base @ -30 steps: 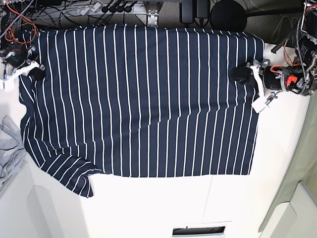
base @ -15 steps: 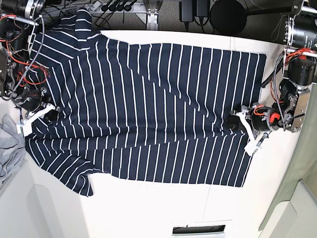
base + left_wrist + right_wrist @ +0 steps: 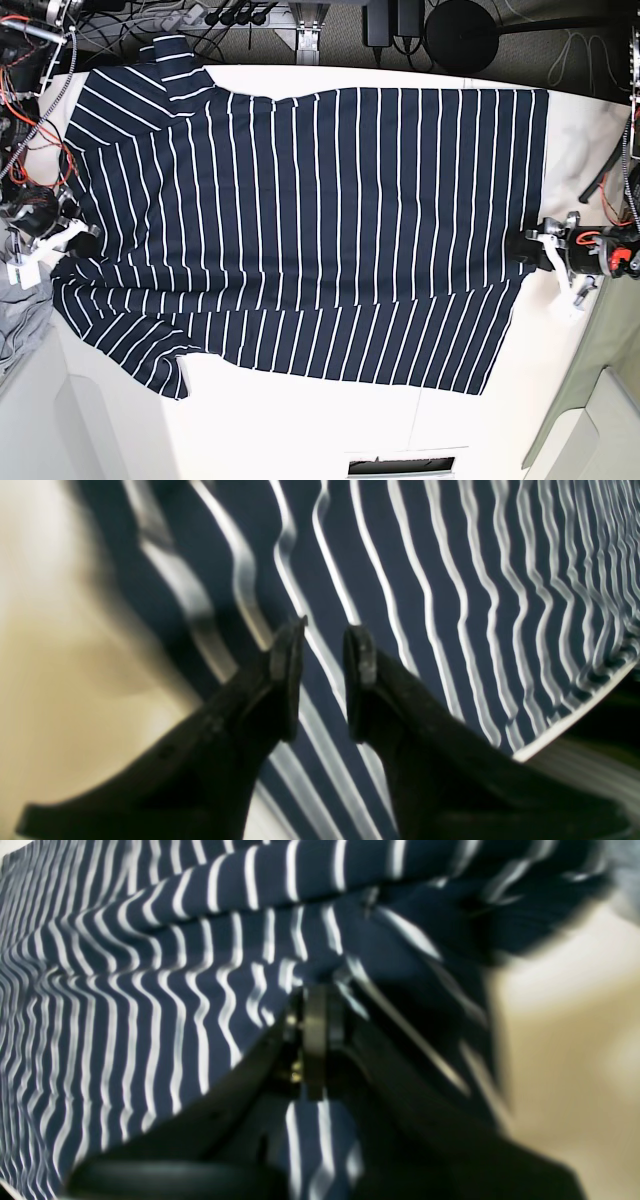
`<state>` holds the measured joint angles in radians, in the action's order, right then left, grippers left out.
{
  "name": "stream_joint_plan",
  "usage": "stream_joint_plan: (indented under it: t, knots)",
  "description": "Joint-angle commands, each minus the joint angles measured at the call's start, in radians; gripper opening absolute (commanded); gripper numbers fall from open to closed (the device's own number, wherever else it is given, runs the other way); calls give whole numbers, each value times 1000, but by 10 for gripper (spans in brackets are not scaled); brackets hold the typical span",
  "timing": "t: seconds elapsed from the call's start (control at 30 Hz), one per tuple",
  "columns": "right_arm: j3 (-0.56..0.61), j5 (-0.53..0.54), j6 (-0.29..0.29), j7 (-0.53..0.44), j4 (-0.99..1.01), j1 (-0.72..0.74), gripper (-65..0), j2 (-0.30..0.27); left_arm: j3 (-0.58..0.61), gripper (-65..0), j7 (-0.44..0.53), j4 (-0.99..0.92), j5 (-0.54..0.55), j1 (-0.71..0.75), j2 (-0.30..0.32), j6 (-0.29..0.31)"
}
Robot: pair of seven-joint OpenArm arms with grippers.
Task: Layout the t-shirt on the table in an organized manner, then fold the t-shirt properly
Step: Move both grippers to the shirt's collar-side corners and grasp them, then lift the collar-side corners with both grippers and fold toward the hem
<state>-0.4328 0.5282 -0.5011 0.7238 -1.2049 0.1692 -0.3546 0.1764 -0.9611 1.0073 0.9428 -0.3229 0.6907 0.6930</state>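
T-shirt (image 3: 310,220), dark navy with thin white stripes, lies spread across the far half of the table (image 3: 330,420), its stripes running near to far. One sleeve fans out at the near left, the other at the far left corner. A second layer shows along the near edge, its stripes slightly slanted. The cloth looks mostly flat, with ripples near both grippers.

Off-white tabletop lies bare in front of the shirt, crossed by a thin dark seam. Cables and a power strip (image 3: 230,14) sit beyond the far edge, and a grey garment (image 3: 18,320) hangs at the left.

Right gripper (image 3: 315,1005), at the shirt's left edge, is clamped on a bunched fold of the t-shirt. Left gripper (image 3: 322,650), at the right edge, stands narrowly parted above the fabric, with nothing visibly between its jaws.
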Motion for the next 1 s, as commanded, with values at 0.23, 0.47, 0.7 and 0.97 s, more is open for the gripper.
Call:
stream_joint_plan:
  t: [0.23,0.47,0.7,0.97]
  knots:
    - [-166,132,-30,34,-187,-238,-650,-86,-9,-486,-76,113,209,136,150,5]
    - [-339,267,-57,119,-227,-446,-650,-95,-158,-484,-116,216,272,359,157,5]
    - [-335,265,-72,91,-223,-549,-423,-96,-299,-440,-138,405,303,552,113,5]
    - [-203,246,-72,76,-184,-541,-385,-96,-407,-332,-133,433,250,658,41,5]
